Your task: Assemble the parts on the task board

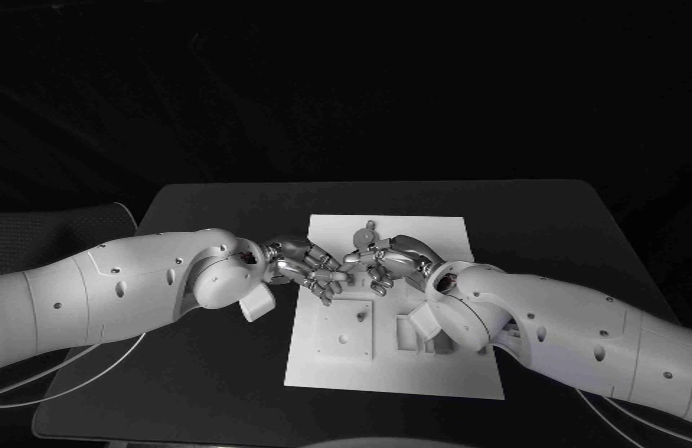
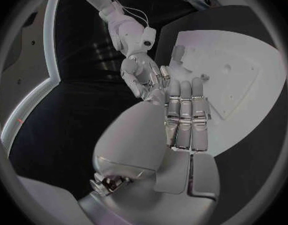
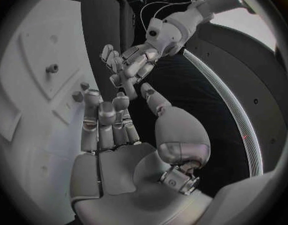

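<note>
Bench [image 1: 188, 218] first, since it's the biggest thing here: dark top, with the white task board [image 1: 433, 238] lying flat in the middle of it. Both arms reach in over the far half of the board and the two hands meet just above it, nearly touching each other.

Left hand [image 1: 306, 265] has its fingers stretched out and close together, and from its own wrist camera nothing sits in the palm. Right hand [image 1: 389, 261] looks the same from its wrist view, fingers straight and close together, palm bare. Still, the left one is holding a small part in its fingertips; the right one isn't holding anything as far as the pictures show.

Parts: another small part [image 1: 366, 233] stands on the board just past the fingertips of both hands, and a couple of small pegs [image 3: 52, 68] stick up from the board's raised blocks.

Doing this step well probably means letting one hand go for that small part while the other backs off a bit, because the fingers are crowded. A pinch from above looks safer than a sideways sweep, which could knock it over.
</note>
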### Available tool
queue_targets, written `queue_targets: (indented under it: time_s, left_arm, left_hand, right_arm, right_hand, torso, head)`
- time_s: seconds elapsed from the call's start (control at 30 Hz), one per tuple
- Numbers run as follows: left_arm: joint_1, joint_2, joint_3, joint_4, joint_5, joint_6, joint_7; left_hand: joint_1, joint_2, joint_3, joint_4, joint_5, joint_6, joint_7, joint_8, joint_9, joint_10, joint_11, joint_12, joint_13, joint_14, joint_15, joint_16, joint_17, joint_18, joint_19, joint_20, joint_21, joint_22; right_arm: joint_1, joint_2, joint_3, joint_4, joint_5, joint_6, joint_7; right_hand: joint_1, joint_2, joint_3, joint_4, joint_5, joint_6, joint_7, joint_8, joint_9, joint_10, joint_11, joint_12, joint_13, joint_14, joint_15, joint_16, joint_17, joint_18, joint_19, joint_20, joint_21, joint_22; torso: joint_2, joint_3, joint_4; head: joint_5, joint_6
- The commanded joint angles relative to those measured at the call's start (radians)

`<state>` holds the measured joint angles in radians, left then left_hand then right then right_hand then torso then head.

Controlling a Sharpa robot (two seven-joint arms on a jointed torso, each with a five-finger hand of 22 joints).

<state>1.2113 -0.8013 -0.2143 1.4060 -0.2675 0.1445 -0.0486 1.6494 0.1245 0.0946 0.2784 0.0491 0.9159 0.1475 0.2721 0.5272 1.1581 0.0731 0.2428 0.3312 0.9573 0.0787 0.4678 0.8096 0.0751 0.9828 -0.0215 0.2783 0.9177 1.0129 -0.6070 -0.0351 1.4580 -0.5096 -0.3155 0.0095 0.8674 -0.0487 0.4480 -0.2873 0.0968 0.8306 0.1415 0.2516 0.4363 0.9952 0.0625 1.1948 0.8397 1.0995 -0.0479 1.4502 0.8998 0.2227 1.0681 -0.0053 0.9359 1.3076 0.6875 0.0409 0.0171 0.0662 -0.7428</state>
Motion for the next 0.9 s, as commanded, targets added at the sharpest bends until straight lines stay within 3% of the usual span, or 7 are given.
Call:
queue_targets:
  time_s: [0.03,0.63,0.9]
  left_arm:
    - [0.001,0.001,0.001,0.002,0.01,0.001,0.016]
    - [0.001,0.001,0.001,0.003,0.013,0.003,0.014]
    - [0.001,0.001,0.001,0.004,0.013,0.005,0.013]
  left_hand:
    - [-0.001,0.011,0.001,0.0,0.002,0.024,-0.017,0.007,0.001,0.009,0.0,-0.004,0.002,-0.004,0.0,-0.005,0.002,0.01,-0.005,0.001,-0.003,0.001]
    - [0.001,0.012,0.0,-0.001,0.002,0.024,-0.016,0.007,0.002,0.01,0.001,-0.005,0.002,-0.004,0.0,-0.005,0.002,0.01,-0.006,0.001,-0.004,0.002]
    - [0.001,0.013,-0.001,-0.001,0.002,0.024,-0.016,0.007,0.002,0.01,0.001,-0.006,0.002,-0.005,0.0,-0.006,0.002,0.01,-0.006,0.001,-0.004,0.002]
  right_arm:
    - [-0.001,-0.004,0.0,0.001,-0.02,0.017,0.006]
    - [-0.001,-0.009,0.0,0.0,-0.037,0.04,0.006]
    - [-0.001,-0.005,0.0,0.001,-0.035,0.04,0.017]
  right_hand:
    - [-0.007,-0.001,-0.007,0.0,0.0,-0.041,0.035,-0.003,-0.001,-0.006,0.0,-0.001,0.001,-0.004,0.003,-0.003,-0.001,0.039,-0.006,0.0,-0.007,0.008]
    - [0.019,0.015,-0.018,-0.002,0.011,-0.009,0.027,0.018,0.003,-0.007,-0.008,0.007,0.0,-0.004,-0.004,0.003,-0.001,0.039,-0.004,-0.002,-0.005,0.01]
    - [0.062,0.044,-0.013,-0.004,0.015,0.026,0.014,0.039,0.01,0.001,-0.019,0.011,-0.003,0.0,-0.014,0.006,-0.002,0.039,-0.002,-0.004,-0.001,0.013]
  torso:
    - [0.0,0.0003,0.0003]
    - [0.0,0.0008,0.0001]
    - [0.0,0.0005,0.0004]
  head:
    - [0.0,0.0]
    - [0.0,-0.001]
    - [0.0,-0.001]
